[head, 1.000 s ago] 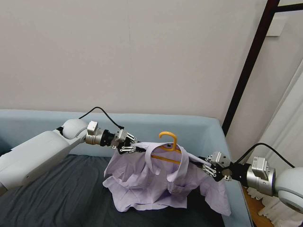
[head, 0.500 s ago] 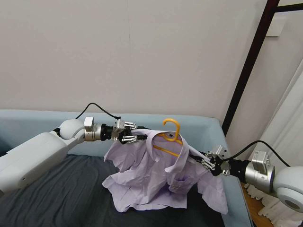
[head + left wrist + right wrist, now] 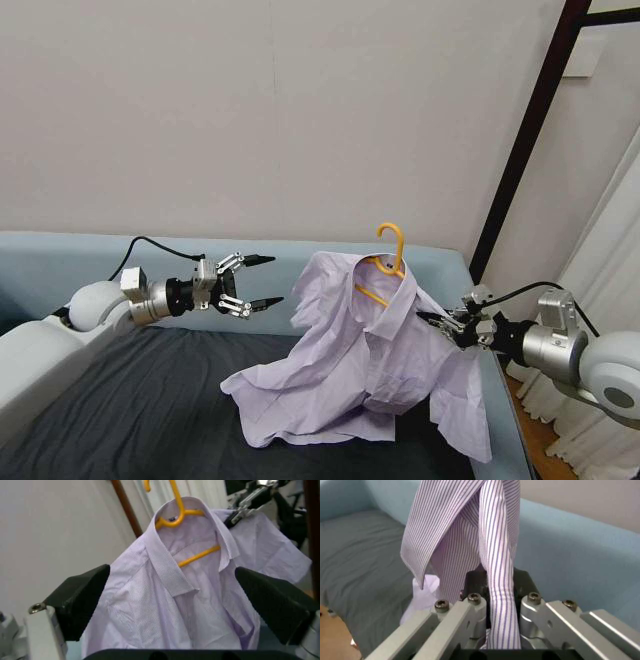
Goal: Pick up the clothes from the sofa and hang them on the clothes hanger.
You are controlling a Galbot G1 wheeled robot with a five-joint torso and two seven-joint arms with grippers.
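A lavender striped shirt (image 3: 370, 340) hangs on a yellow hanger (image 3: 388, 250), lifted at its collar while its hem trails on the sofa seat (image 3: 110, 410). My right gripper (image 3: 442, 322) is shut on the shirt's shoulder at the hanger's right end; in the right wrist view the striped cloth (image 3: 497, 566) runs down between its fingers (image 3: 470, 611). My left gripper (image 3: 272, 279) stands open to the left of the shirt, apart from it. The left wrist view faces the shirt (image 3: 185, 592) and the hanger (image 3: 176, 517) between its black pads (image 3: 80, 598).
The light blue sofa back (image 3: 60, 250) runs along the wall. A dark slanted rack pole (image 3: 525, 140) rises at the right, with white curtain fabric (image 3: 610, 270) beyond it. A wooden floor strip (image 3: 535, 440) lies by the sofa's right end.
My left gripper has let go of the shirt, opened and drawn back to the left. The right gripper has carried the shirt and hanger up and to the right.
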